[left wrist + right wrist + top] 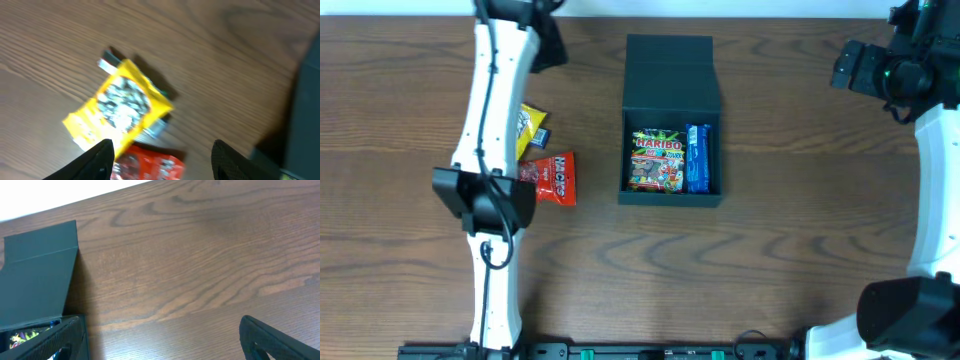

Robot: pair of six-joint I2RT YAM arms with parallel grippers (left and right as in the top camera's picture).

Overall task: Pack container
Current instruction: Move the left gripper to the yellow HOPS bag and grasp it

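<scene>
Lying in the middle of the overhead view, the box (pixel 672 198) has its long axis running from the top of the frame to the bottom. Its lid (pixel 670 65) is folded back toward the top edge, so the open mouth faces up at the camera. Inside, a Haribo packet (pixel 657 160) fills the left part and a blue packet (pixel 698 158) stands along the right wall, both lengthwise with the box. In the right wrist view the box sits at the lower left, lid uppermost.

The left gripper (pixel 162 162) has its fingers (pixel 100 157) moderately apart with nothing clamped between them. It hangs over three packets on the table (pixel 800 200), left of the box and well apart from it. A yellow packet (pixel 125 102) lies tilted over a small blue one in the middle of the left wrist view, and a red packet (pixel 150 165) lies at the bottom edge, between the fingertips. That view is blurred, so I cannot tell whether a finger touches the red packet.

The right gripper (pixel 160 327) is spread wide and holds nothing, with only bare wood between its fingers. In the overhead view it sits in the upper right corner, well apart from the box.
</scene>
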